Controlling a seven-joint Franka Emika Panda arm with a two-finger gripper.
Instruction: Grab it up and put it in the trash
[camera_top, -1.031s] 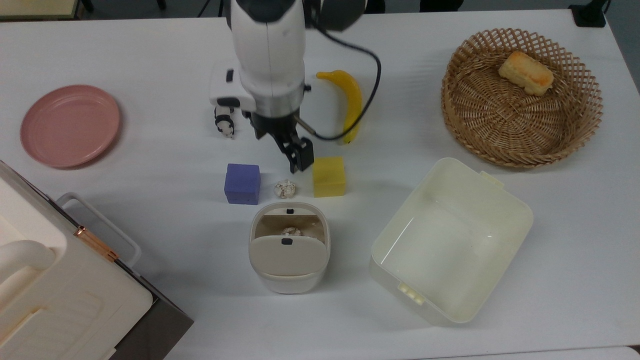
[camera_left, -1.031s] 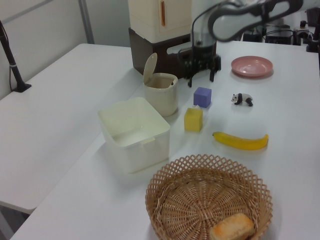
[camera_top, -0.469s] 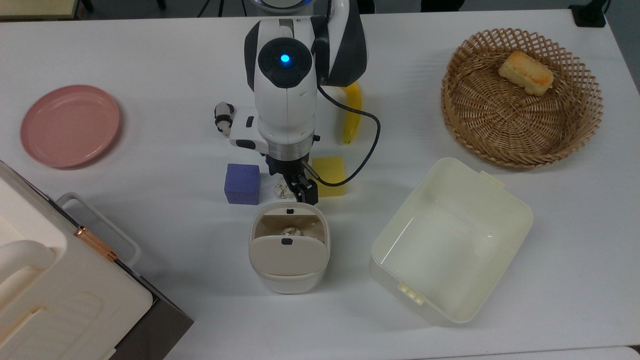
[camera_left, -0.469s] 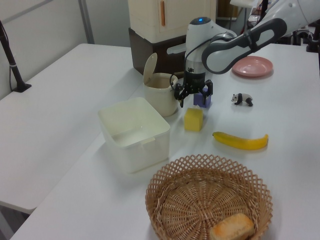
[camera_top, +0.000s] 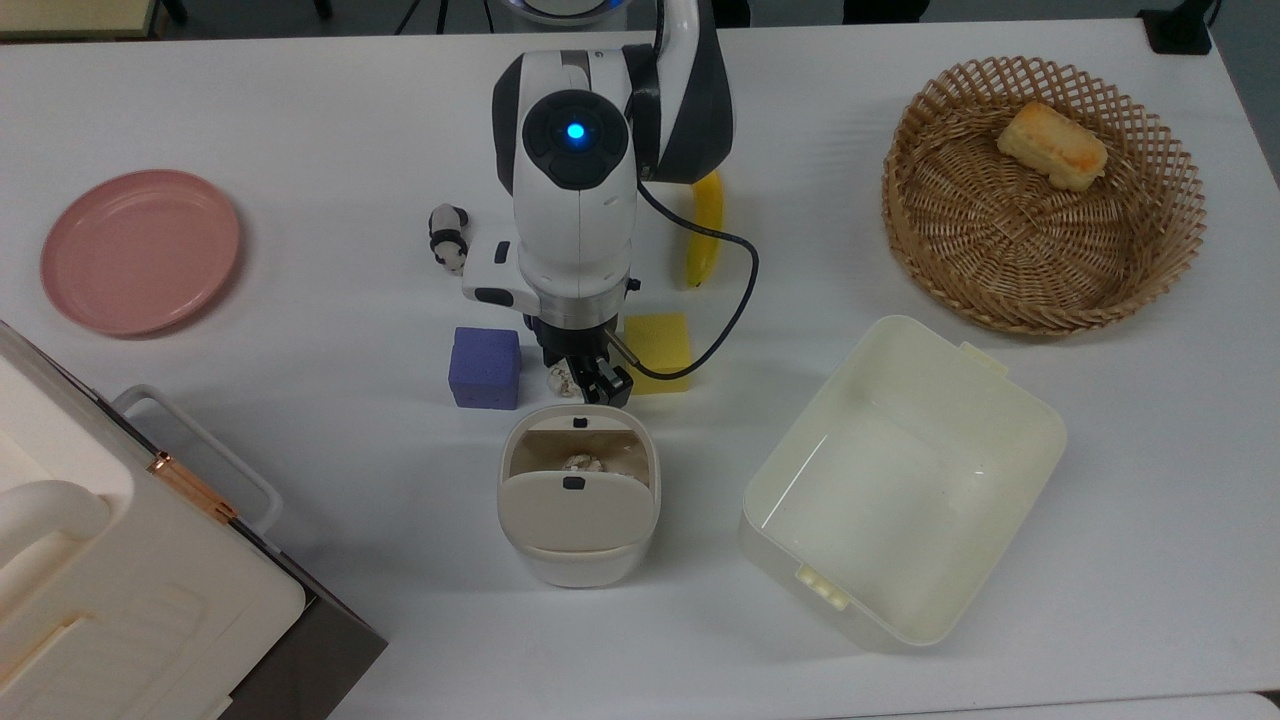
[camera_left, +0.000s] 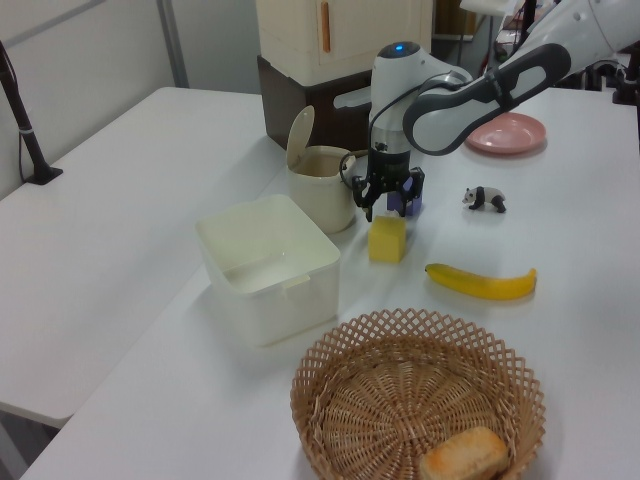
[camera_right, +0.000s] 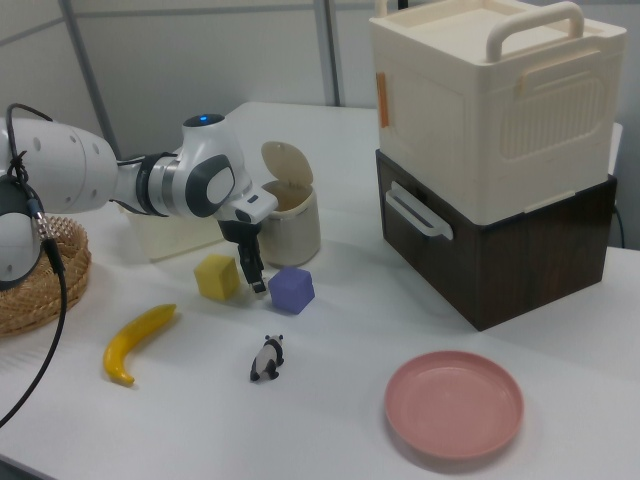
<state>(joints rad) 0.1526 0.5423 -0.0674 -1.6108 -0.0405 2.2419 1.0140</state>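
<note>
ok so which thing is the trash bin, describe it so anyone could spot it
Start at the big cream tub. On the top view's left of it stands the trash bin, just below the purple cube and yellow cube. It is smaller than the tub, rounded, with a raised flap lid.

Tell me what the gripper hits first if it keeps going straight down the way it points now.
Most likely the paper wad. The gripper points down at the table between the purple cube and the yellow cube, with the wad right under it. Its height above the wad is unclear, so contact may already be near.
</note>
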